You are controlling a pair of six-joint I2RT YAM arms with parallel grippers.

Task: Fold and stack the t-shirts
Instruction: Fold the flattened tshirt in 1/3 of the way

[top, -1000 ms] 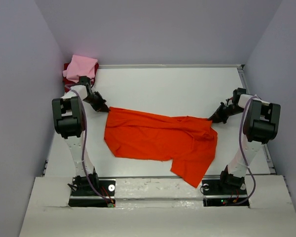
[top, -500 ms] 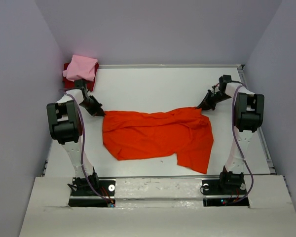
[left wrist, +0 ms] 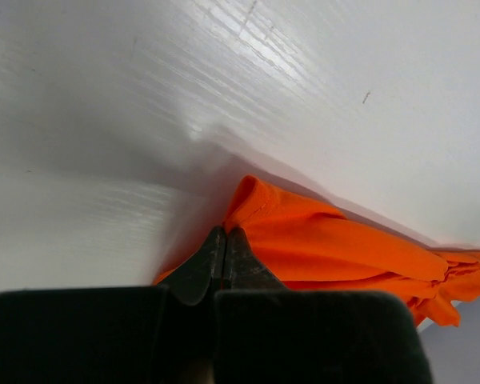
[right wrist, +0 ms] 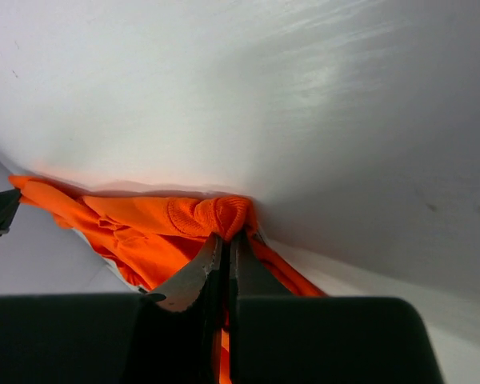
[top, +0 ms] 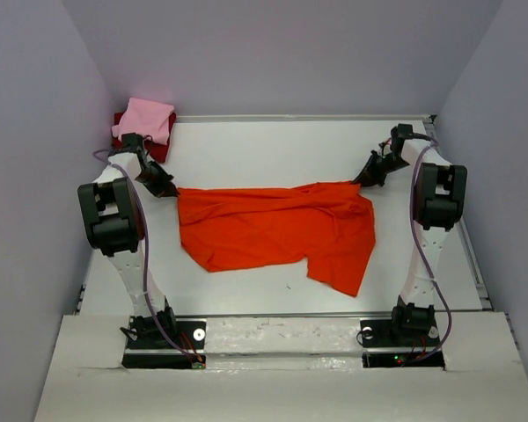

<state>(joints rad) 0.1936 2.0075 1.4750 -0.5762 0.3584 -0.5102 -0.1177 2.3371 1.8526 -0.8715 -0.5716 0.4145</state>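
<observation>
The bright orange-red t-shirt (top: 273,230) lies stretched across the middle of the table, one flap hanging toward the near edge. My left gripper (top: 169,189) is shut on its left corner; the wrist view shows the closed fingers (left wrist: 226,240) pinching the cloth (left wrist: 320,248). My right gripper (top: 359,180) is shut on its right corner, cloth (right wrist: 144,224) bunched at the fingertips (right wrist: 226,238). The light pink t-shirt (top: 145,120) sits folded on the dark red t-shirt (top: 158,149) at the far left corner.
White table (top: 273,154) with a raised rail along the far edge and right side (top: 440,158). Lavender walls close in on three sides. Both arm bases (top: 163,334) stand at the near edge.
My right gripper has moved away from me and my left gripper slightly outward, pulling the orange-red shirt farther back and stretching its top edge straighter. The folded stack has not moved.
</observation>
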